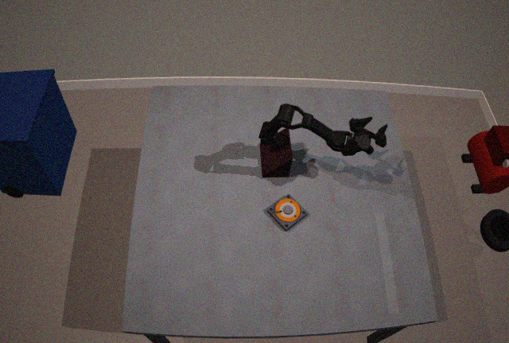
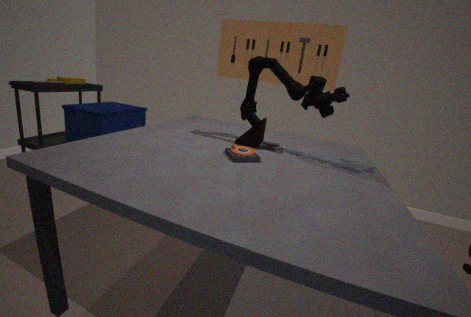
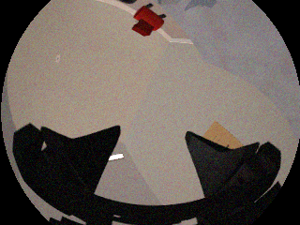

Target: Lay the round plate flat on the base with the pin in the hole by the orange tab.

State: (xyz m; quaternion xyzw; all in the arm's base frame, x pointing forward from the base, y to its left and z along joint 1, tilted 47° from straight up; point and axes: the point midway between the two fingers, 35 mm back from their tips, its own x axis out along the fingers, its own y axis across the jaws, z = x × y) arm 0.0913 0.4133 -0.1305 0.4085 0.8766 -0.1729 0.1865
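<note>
The round plate (image 1: 285, 209) looks like a thin, rigid disc, probably light and rather slick, so it should turn on its post (image 1: 287, 210) with little force; a judgement only, but the best hold seems to be across its outer rim or a push against the orange tab, which is too small here to pick out. It shows as an orange ring around a pale centre, lying on a square grey base (image 1: 298, 220) set cornerwise, near the middle of the worktop (image 1: 205, 273) and just on the near side of the arm's dark red pedestal (image 1: 275, 158). Whether it sits tilted on the pin cannot be told. The pincer (image 1: 374, 126) hangs high, well apart to the far right, fingers spread wide and holding nothing.
</note>
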